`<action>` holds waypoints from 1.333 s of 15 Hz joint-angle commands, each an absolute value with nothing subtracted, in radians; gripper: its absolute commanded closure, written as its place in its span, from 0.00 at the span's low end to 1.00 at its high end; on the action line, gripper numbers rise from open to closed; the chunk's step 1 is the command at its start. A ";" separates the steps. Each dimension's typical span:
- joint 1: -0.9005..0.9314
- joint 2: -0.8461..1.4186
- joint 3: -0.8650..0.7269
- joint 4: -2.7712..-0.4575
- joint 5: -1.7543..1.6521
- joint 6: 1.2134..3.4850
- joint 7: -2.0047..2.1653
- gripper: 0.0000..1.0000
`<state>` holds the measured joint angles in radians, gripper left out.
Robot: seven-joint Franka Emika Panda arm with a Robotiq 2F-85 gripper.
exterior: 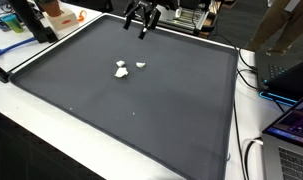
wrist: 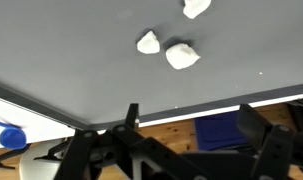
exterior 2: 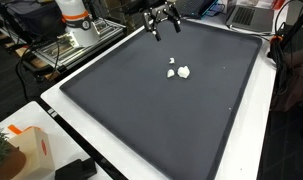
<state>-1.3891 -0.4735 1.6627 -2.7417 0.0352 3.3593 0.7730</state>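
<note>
Dark grey mat point(exterior 2: 141, 120) covers most of the white table point(exterior 2: 66, 95). About halfway across it lie three small white lumps point(wrist: 181, 55), two just beside each other and the third a little apart; they show in both exterior views point(exterior: 121, 70). Farther back, over the mat's far edge, hangs the tool point(exterior 2: 166, 28), its fingers spread wide with nothing between them, well apart from the lumps. The wrist view shows the same gap between the fingers point(wrist: 131, 115).

The lumps look light and low, so I judge that a finger landing slightly off could flick one away, or close on two at once since they sit so near together. Coming down too hard could press the fingertips into the mat and drag or wrinkle it.

Nothing that I can see stands between tool and lumps. Off the far left corner sits a box point(exterior 2: 26, 148). Along one side a laptop point(exterior: 291, 135) and a cable point(exterior: 253, 150) lie off the mat, close enough for a wide swing of the arm to catch. Behind the far edge are racks and clutter.
</note>
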 commanded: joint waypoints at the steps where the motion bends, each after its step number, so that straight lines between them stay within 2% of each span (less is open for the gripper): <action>1: -1.528 -0.548 1.816 -2.698 0.144 3.320 0.821 0.00; 2: -1.456 -0.514 1.756 -2.732 0.131 3.349 0.772 0.00; 12: -1.608 -0.545 1.955 -2.685 0.158 3.336 0.775 0.00; 20: -1.756 -0.699 2.069 -2.586 0.208 3.369 0.800 0.00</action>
<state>-1.6938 -0.6164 2.0173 -2.6347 0.1663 3.3494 0.8011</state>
